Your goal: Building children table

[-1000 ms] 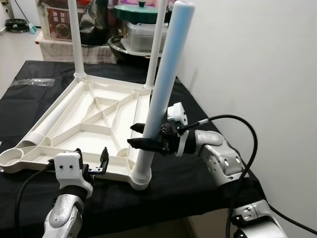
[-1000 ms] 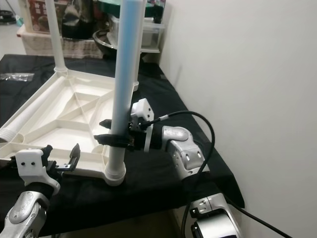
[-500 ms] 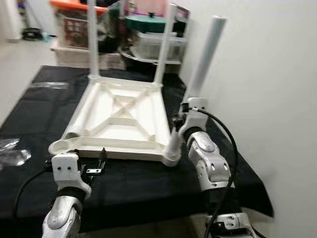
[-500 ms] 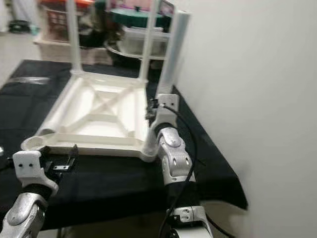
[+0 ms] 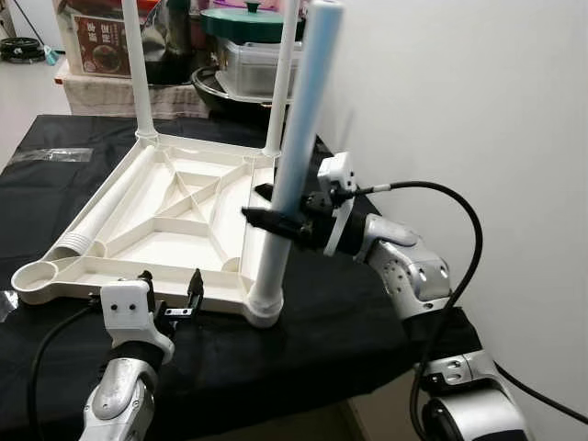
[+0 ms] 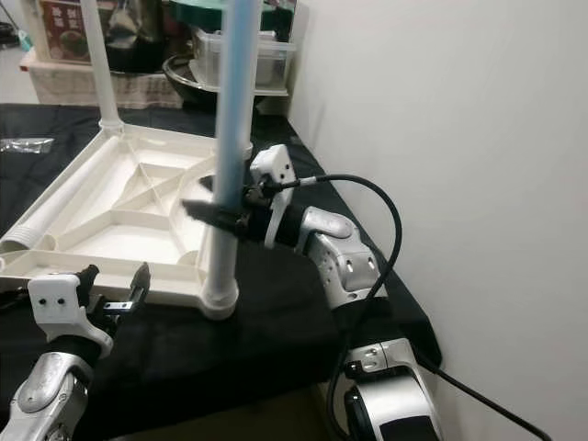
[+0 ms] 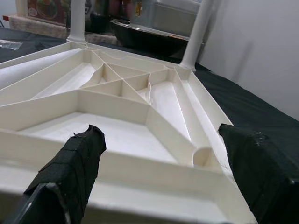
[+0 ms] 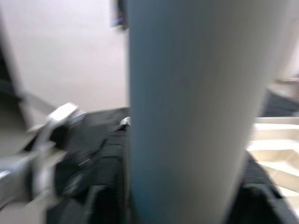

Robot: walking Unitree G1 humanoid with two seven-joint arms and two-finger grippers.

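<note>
The white children's table top (image 5: 175, 216) lies upside down on a black-clothed table (image 5: 331, 322). Two white legs (image 5: 138, 69) stand in its far corners. A pale blue-white leg (image 5: 294, 147) stands in the near right corner socket (image 5: 262, 308), leaning slightly. My right gripper (image 5: 274, 208) is shut on this leg at about mid-height; the leg (image 8: 187, 107) looks blurred in the right wrist view. Another leg (image 5: 96, 220) lies loose along the top's left side. My left gripper (image 5: 170, 278) is open just before the top's front rim (image 7: 117, 163), its fingers (image 7: 74, 163) apart.
A white wall (image 5: 478, 110) runs close along the right of the table. Behind the table stand a pot with a green lid (image 5: 243, 23), a clear plastic box (image 5: 253, 60) and a printed carton (image 5: 101, 46). A clear bag (image 5: 55, 154) lies on the cloth at far left.
The camera swung away and back. My right gripper keeps its hold on the near right leg, which now stands a little straighter. The left gripper stays open at the front rim.
</note>
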